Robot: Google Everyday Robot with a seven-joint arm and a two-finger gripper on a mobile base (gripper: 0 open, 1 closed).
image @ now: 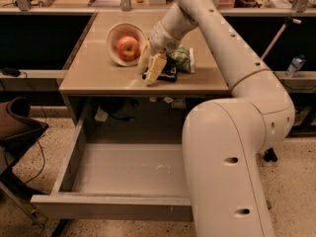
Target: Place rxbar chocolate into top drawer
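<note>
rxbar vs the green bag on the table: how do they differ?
Colour: the rxbar chocolate has a black wrapper, while the green bag is green.
Size: the rxbar chocolate is slimmer and smaller than the green bag.
Position: the rxbar chocolate lies nearer the front edge of the table, with the green bag just behind it.
The gripper sits at the rxbar chocolate's left end, not at the green bag.
Shared: both lie on the table, outside the open top drawer.

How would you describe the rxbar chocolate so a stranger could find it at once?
Look at the beige table above the open top drawer, near its front edge. Beside the claw, which hangs low there, lies the rxbar chocolate. It is flat, slim and black, unlike the bigger green bag behind it.
</note>
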